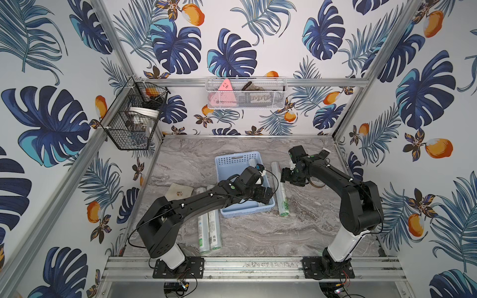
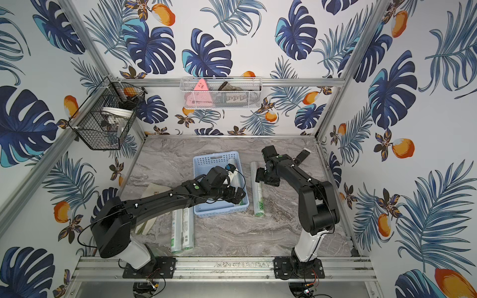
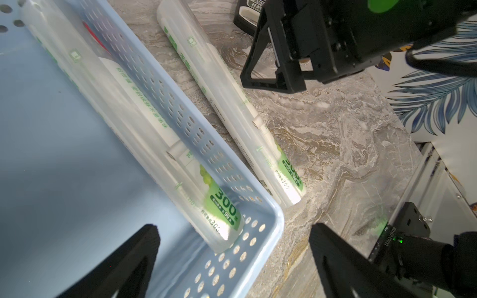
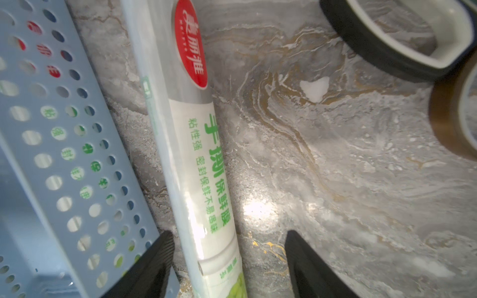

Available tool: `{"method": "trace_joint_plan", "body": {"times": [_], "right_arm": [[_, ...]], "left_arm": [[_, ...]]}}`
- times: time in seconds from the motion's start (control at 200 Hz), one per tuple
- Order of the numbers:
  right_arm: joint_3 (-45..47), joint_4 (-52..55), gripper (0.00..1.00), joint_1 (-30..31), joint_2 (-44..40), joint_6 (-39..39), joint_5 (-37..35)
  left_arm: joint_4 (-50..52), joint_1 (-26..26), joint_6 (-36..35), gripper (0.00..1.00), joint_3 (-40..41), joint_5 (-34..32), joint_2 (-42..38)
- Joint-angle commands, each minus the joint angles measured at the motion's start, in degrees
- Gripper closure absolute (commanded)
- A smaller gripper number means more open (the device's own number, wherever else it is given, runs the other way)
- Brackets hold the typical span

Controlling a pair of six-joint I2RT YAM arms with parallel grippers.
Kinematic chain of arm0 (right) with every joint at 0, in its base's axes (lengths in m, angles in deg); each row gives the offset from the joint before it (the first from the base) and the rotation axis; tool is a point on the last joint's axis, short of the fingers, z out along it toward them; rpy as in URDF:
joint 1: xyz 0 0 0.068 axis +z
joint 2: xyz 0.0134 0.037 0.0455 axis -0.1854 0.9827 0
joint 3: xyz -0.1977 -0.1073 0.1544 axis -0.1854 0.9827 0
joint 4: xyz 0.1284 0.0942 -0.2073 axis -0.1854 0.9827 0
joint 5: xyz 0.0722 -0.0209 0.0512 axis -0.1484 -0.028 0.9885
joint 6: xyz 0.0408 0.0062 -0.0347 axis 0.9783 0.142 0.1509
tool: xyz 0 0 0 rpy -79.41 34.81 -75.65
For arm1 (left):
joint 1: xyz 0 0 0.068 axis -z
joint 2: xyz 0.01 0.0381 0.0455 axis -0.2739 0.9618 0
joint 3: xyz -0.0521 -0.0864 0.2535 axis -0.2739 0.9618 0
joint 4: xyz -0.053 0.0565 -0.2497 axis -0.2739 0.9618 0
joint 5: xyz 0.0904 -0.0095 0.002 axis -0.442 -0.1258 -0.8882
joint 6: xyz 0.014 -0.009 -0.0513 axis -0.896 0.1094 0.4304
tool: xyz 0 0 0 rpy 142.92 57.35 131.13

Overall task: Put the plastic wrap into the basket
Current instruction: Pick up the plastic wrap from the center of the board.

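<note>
Left gripper (image 1: 268,198) stood spread and empty over the basket (image 1: 236,160), just below frame centre. Right gripper (image 4: 229,232), fingers parted and unclamped, straddled a plastic wrap roll (image 4: 196,167) lying beside the basket.

Light: bright, even, overhead. Shadows: soft and faint. Glare: white hotspot on tabletop (image 4: 258,211); sheen along plastic wrap (image 4: 191,203). Distortion: wide-angle stretch toward the edges of both top views. Focus: wrist views soft; basket (image 3: 64,154) floor and left hand (image 3: 233,227) blurred.
</note>
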Motion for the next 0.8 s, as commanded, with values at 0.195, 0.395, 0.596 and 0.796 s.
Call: {"method": "trace_joint_plan", "body": {"times": [0.195, 0.395, 0.596, 0.796], "right_arm": [[-1.6, 0.3, 0.28, 0.0, 3.9, -1.3, 2.1], [-4.0, 1.0, 0.31, 0.7, 7.4, -2.1, 2.9], [-6.6, 2.3, 0.32, 3.4, 12.1, -2.3, -0.8], [-6.6, 1.1, 0.36, 4.4, 13.6, -1.9, -2.2]], "left_arm": [[-0.4, 0.0, 1.1, 0.01, -0.7, -2.2, -0.2], [-0.1, 0.0, 1.1, 0.01, -0.1, -2.7, -1.1], [0.3, 0.0, 0.4, 0.01, 0.2, -3.8, -1.9], [0.7, 0.0, -0.2, 0.01, 0.6, -4.5, -2.6]]}}
